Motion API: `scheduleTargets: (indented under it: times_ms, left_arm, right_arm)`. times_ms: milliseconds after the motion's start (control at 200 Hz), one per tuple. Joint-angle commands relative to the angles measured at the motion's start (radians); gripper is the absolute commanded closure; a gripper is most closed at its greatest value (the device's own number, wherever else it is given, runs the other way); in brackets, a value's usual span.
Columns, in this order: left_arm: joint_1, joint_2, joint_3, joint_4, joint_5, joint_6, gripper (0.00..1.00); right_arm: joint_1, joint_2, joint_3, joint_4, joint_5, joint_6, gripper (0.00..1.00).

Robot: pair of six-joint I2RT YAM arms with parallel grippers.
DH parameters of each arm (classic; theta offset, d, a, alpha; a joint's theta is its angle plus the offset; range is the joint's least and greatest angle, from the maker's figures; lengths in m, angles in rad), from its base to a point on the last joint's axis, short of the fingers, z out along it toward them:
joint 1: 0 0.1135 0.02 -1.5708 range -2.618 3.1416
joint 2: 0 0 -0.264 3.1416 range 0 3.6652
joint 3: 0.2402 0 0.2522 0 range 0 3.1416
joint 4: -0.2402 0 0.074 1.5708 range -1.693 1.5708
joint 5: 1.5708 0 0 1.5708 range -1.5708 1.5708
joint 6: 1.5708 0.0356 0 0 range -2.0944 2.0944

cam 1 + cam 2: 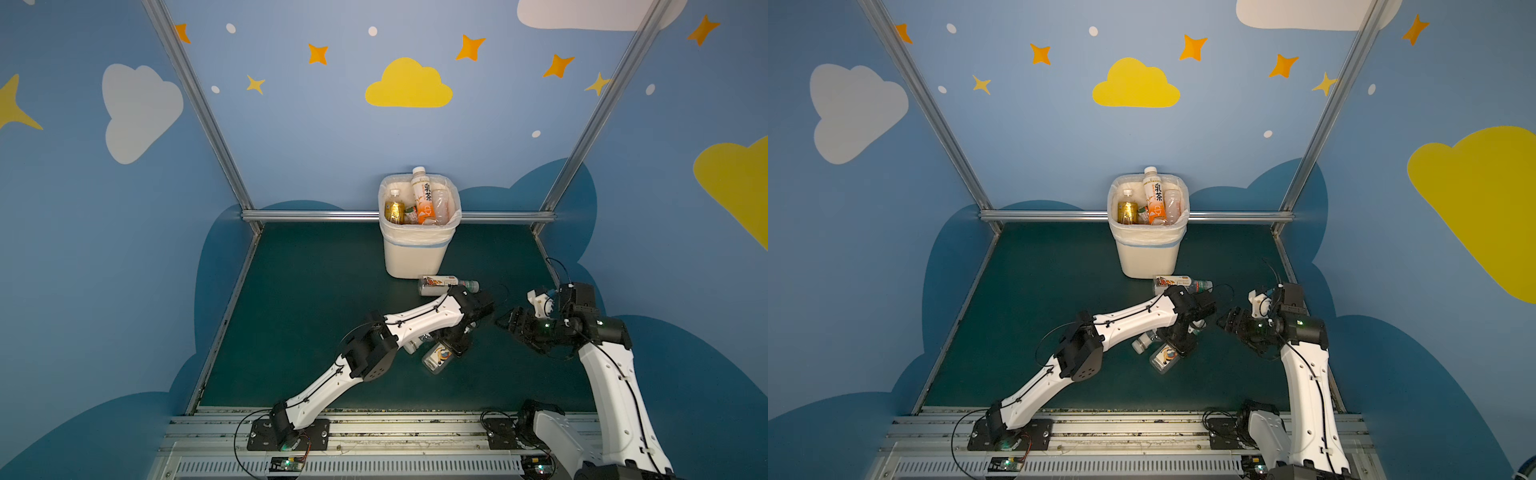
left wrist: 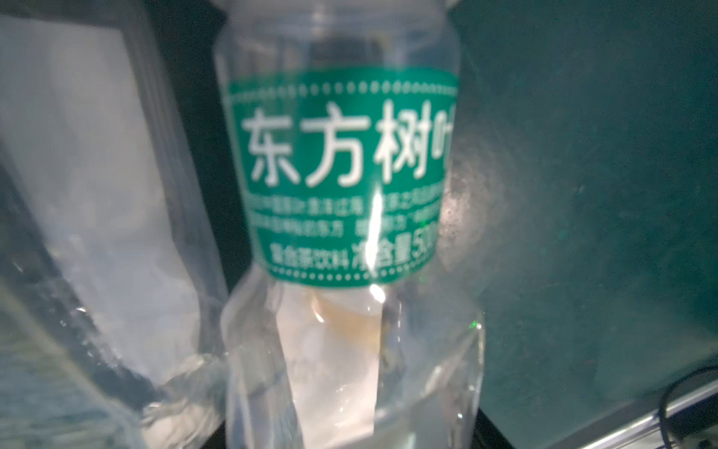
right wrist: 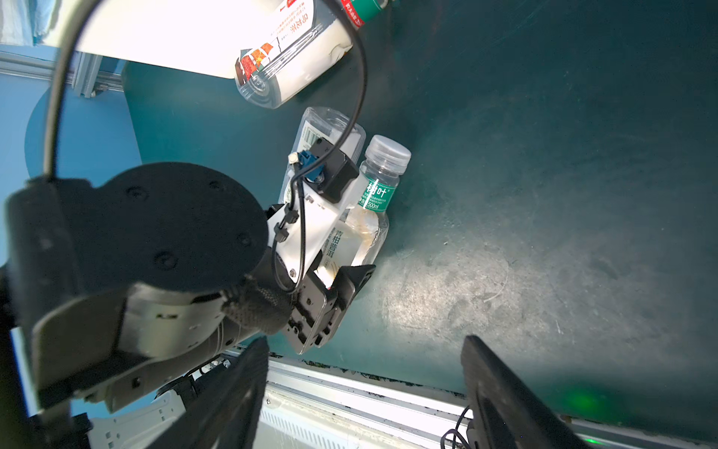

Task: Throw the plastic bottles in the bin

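The left gripper (image 1: 454, 345) is down over a clear tea bottle (image 3: 375, 194) with a green neck label, which lies on the green mat (image 1: 311, 311) right of centre, touching a second clear bottle (image 3: 330, 128). Its jaws straddle the tea bottle, but I cannot tell whether they grip it. Best to clamp the body below the label, then lift straight up so the neighbour stays put. The bin (image 1: 415, 257) stands at the middle of the far edge. The right gripper (image 1: 515, 322) hangs wide and empty.

Dim overall — left wrist view blurred, top views warped.
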Motion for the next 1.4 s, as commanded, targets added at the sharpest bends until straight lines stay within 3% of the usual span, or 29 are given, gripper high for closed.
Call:
scheduleTargets:
  times_ms: [0, 436, 681, 941, 1247, 1337, 1392]
  left_arm:
    - [0.007, -0.019, 0.022, -0.002, -0.005, -0.008, 0.37]
    - [0.046, -0.257, 0.018, 0.011, 0.063, -0.057, 0.38]
    - [0.122, -0.457, 0.113, 0.035, 0.002, -0.076, 0.37]
    - [0.205, -0.716, 0.001, 0.488, -0.115, 0.027, 0.34]
    - [0.299, -0.841, -0.129, 0.918, -0.185, 0.229, 0.3]
    - [0.363, -0.85, -0.175, 1.044, -0.159, 0.229, 0.29]
    - [0.448, -0.795, -0.13, 1.068, -0.083, 0.178, 0.38]
  right_arm:
    - [-0.01, -0.002, 0.006, -0.033, -0.022, -0.024, 0.21]
    - [-0.035, -0.001, 0.026, -0.04, -0.042, -0.045, 0.21]
    - [-0.04, -0.002, 0.062, -0.029, -0.059, -0.038, 0.21]
    - [-0.039, 0.005, 0.095, 0.06, -0.107, 0.021, 0.21]
    - [-0.034, 0.085, 0.148, 0.165, -0.075, 0.11, 0.22]
    - [-0.026, 0.131, 0.16, 0.211, -0.077, 0.147, 0.22]
    - [-0.016, 0.162, 0.169, 0.244, -0.078, 0.173, 0.22]
